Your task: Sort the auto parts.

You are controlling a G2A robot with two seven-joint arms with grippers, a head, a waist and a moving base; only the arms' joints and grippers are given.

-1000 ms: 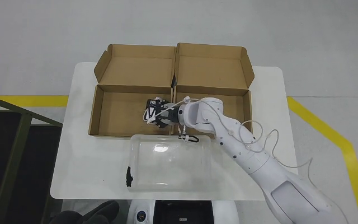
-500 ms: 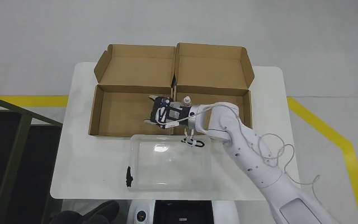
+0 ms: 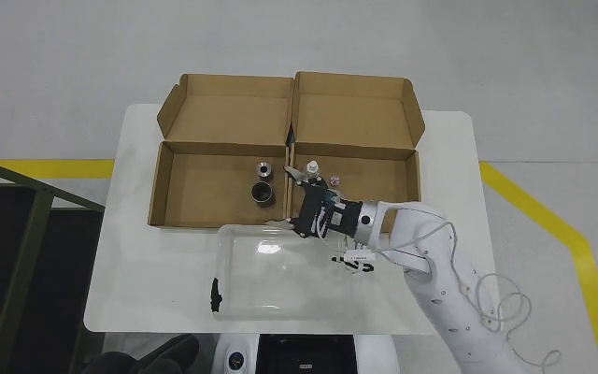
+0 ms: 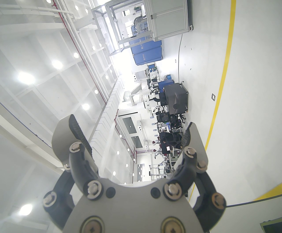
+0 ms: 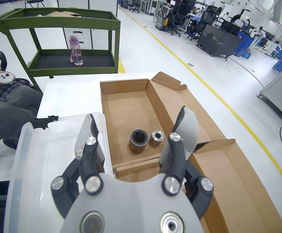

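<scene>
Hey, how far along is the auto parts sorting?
Done: a dark sleeve and a silver bushing stand in the left cardboard box; small parts sit in the right box. In hand: nothing, right gripper open. Left: apparently little.

Worktop [image 3: 131, 271]: white. Cardboard boxes [image 3: 201, 192]: plain brown all over. Larger sleeve [image 5: 138, 141]: dark grey with a black bore. Smaller bushing [image 5: 156, 138]: bright silver, dark centre hole. Bin [image 3: 271, 280]: clear, with a black tape scrap [image 3: 215, 297] on its rim. Right end effector [image 5: 137, 113]: light grey fingers with black ribbed pads, black links, silver screw heads, grey base plate. Left end effector [image 4: 131, 122]: same grey and black scheme. Floor [image 3: 75, 56]: pale grey with a yellow line [image 3: 533, 201]. Cart [image 5: 59, 19]: olive green. Bottle [image 5: 76, 53]: pink, translucent.
</scene>
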